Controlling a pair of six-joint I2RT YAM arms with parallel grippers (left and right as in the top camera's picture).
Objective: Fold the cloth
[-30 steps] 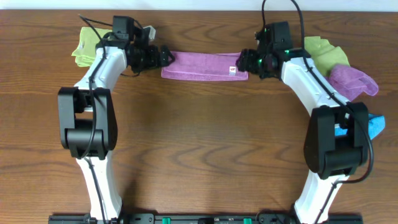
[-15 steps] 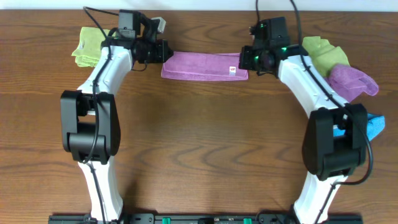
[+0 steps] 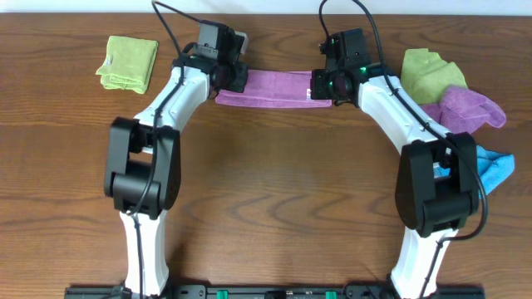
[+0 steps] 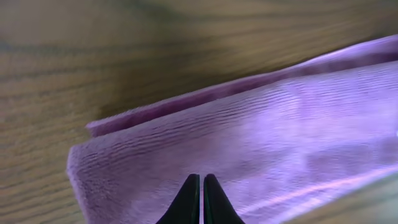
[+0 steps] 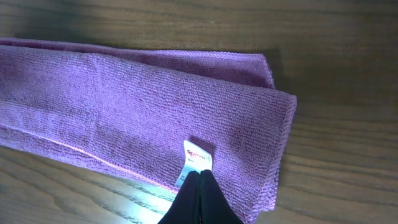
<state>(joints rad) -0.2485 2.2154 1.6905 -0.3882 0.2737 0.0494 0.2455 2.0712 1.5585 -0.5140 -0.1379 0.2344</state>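
The cloth (image 3: 278, 87) lies at the far middle of the table as a long pinkish-purple strip, folded lengthwise. My left gripper (image 3: 235, 79) is over its left end, shut. In the left wrist view the closed tips (image 4: 202, 178) sit above the cloth (image 4: 261, 124) near its end, with no fabric visibly pinched. My right gripper (image 3: 322, 83) is over the right end, also shut. In the right wrist view its tips (image 5: 200, 174) meet just at the white tag (image 5: 198, 157) on the flat cloth (image 5: 124, 112).
A folded lime-green cloth (image 3: 127, 62) lies at the far left. At the far right are another green cloth (image 3: 428, 73), a violet cloth (image 3: 470, 108) and a blue cloth (image 3: 495, 166). Bare wood table (image 3: 274, 191) spreads in front.
Both arms have swung inward over the ends of the cloth, the left one away from the green cloth. Both grippers have gone from open to shut.
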